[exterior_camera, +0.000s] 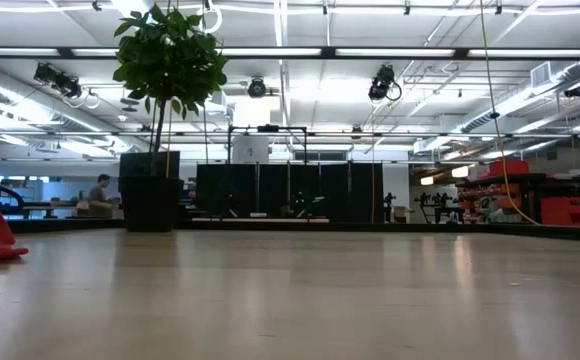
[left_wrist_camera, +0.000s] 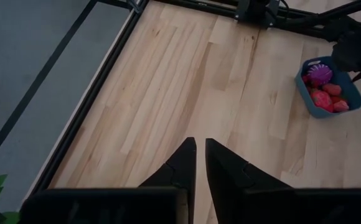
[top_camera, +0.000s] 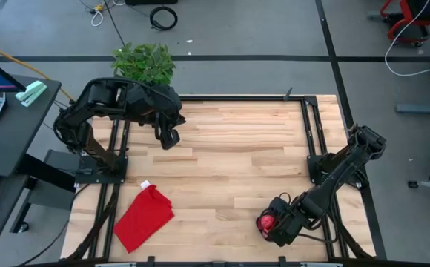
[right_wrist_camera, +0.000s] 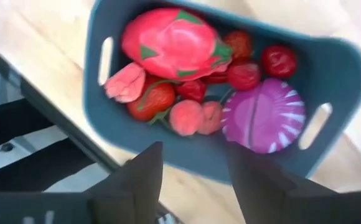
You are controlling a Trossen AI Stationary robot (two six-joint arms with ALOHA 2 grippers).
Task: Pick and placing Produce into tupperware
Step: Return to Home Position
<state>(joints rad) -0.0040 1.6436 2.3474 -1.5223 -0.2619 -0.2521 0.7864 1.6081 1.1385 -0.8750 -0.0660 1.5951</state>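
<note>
Below the right gripper: we see the tupperware, heaped with produce, including a purple piece.
Its fingers: apart, holding nothing.
Far across the desk from it: the left gripper, fingers nearly together, empty, well apart from the tupperware.
Risk: we judge a finger could catch the rim on withdrawal, because the right gripper hangs close above it. The tupperware sits by the desk edge and could tip or slide off, spilling produce.

Large open robotics lab, exposed ceiling with strip lights and hanging black fixtures, dark partition screens, grey floor with coiled cable, person seated at a far desk, wooden worktable framed in black rails.
</note>
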